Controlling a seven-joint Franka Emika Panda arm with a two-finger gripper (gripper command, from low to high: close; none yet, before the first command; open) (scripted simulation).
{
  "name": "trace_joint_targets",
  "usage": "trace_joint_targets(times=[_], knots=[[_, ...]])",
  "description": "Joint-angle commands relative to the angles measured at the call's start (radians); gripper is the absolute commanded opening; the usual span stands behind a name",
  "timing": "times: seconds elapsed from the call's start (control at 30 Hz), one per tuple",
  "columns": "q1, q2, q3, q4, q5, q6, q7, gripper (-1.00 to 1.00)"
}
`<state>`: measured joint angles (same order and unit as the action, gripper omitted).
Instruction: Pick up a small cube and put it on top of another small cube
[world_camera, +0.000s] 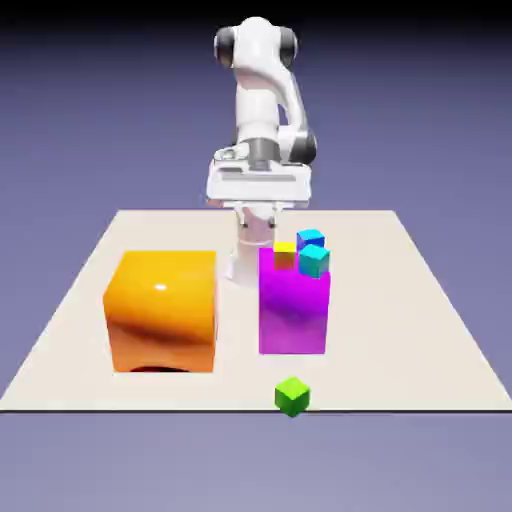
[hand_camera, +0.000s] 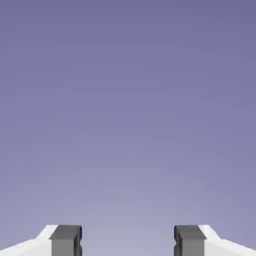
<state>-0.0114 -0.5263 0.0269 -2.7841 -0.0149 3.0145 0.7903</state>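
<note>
The small bright green cube (world_camera: 292, 396) lies alone at the table's near edge, in front of the magenta block. My gripper (world_camera: 258, 220) hangs far behind it, above the table's back part and well apart from every cube. In the hand view the gripper (hand_camera: 128, 241) is open: its two grey fingertips (hand_camera: 66, 240) stand wide apart with nothing between them, and only the plain backdrop shows beyond. A teal small cube (world_camera: 314, 261) and a yellow-orange small cube (world_camera: 285, 255) rest on top of the magenta block.
A big magenta block (world_camera: 293, 312) stands mid-table, and a big orange block (world_camera: 163, 310) is at its exterior-view left. A light-blue small cube (world_camera: 310, 239) shows just behind the teal one. The beige table (world_camera: 420, 300) ends right at the green cube.
</note>
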Motion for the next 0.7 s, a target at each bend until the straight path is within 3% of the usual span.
trace_joint_targets(times=[0.0, 0.67], knots=[[-0.019, 0.036, 0.022, 0.021, -0.012, -0.019, 0.041, 0.00], [-0.408, 0.761, 0.469, 0.450, -0.260, -0.392, 0.859, 0.00]])
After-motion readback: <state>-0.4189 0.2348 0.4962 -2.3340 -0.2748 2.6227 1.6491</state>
